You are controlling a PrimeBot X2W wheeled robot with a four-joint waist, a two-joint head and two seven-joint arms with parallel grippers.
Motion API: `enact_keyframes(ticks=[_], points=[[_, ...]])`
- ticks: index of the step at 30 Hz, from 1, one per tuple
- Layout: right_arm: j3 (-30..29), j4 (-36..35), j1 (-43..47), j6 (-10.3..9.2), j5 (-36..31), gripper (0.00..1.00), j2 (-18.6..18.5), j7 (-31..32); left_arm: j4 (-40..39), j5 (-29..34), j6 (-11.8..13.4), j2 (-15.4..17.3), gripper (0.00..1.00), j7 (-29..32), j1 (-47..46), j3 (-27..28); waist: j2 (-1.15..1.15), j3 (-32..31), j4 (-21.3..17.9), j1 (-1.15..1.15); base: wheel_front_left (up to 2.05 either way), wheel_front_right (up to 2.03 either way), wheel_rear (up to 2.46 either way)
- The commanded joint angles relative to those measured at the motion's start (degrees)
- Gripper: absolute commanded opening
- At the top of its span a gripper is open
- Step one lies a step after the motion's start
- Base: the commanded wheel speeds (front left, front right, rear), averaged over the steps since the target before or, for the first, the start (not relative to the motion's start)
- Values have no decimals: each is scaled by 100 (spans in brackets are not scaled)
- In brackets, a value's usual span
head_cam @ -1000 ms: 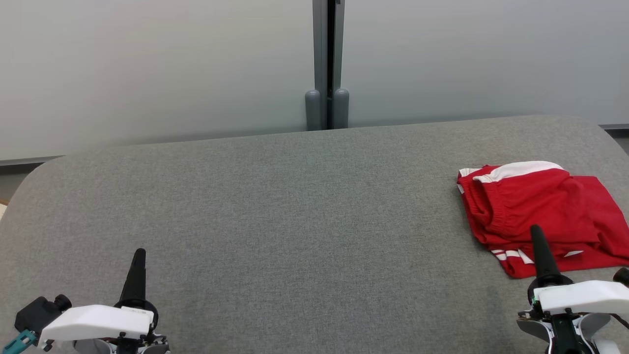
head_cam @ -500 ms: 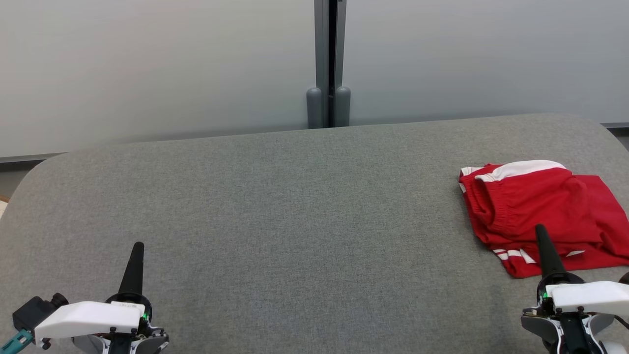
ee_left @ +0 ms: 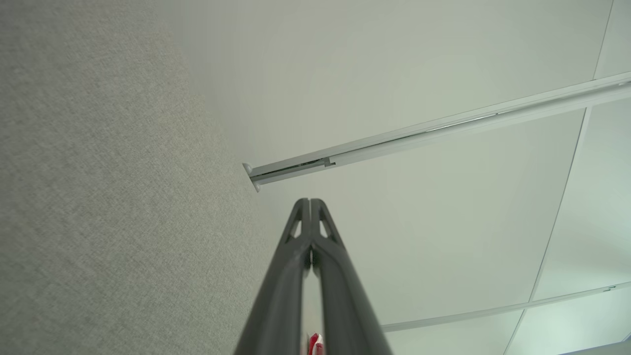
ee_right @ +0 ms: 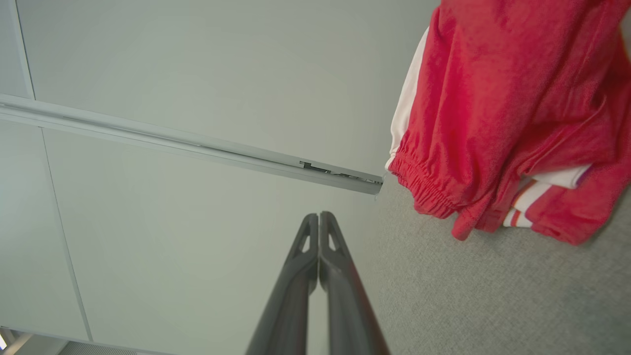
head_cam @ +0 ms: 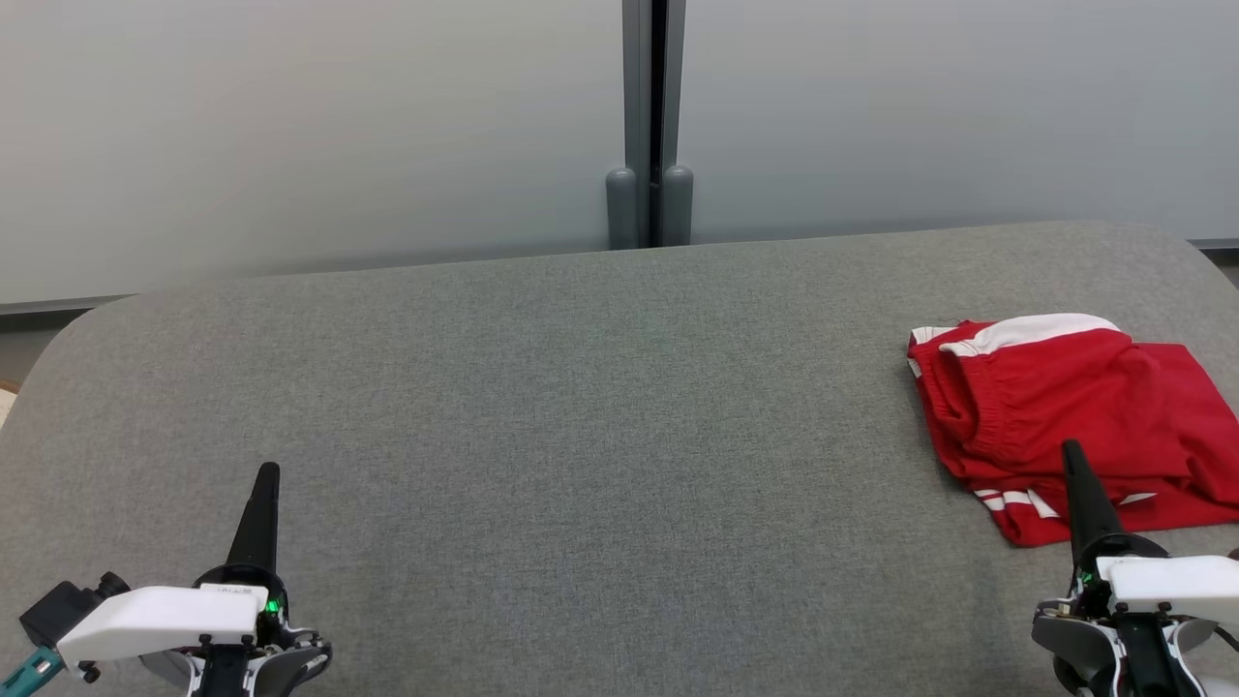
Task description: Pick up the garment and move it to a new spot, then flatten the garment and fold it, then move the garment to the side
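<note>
Grey woven fabric: the covering of the counter (head_cam: pixel 542 407), a broad flat top with rounded far corners, evenly textured and free of creases.

Pale grey-white wall panels (head_cam: pixel 290 126): smooth and matt, standing directly behind the counter's far edge. Between two of them stands a dark grey upright post (head_cam: pixel 650 87). It has two rounded grey caps (head_cam: pixel 649 205) at its foot, just behind the middle of the far edge. A darker strip (head_cam: pixel 58 308) runs along the base of the wall at the far left.

Garment (head_cam: pixel 1074 397): red shorts with white trim and a gathered elastic waistband. They lie folded in layers on the counter's right side, close to its right edge.

Left gripper (head_cam: pixel 266 474): over the near left part of the counter, well apart from the garment. Its two dark fingers are pressed together, holding nothing.

Right gripper (head_cam: pixel 1072 450): at the near right, fingers pressed together, empty. In the head view its tip overlaps the garment's near edge. The right wrist view shows the fingers clear of the cloth, with the garment lying off to one side.
</note>
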Motion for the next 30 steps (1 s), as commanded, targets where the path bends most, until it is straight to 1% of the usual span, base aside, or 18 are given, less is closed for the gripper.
enact_keyframes(ticks=[1,30], points=[[-53,-74,-5,0,150,0,-3,52,-19,-119,-65,5,0,42,-132,66,0,5,3,0,0,0,0],[-286,-140,36,0,1276,0,93,307,72,-1045,-314,-163,0,345,-265,337,0,77,44,0,0,0,0]])
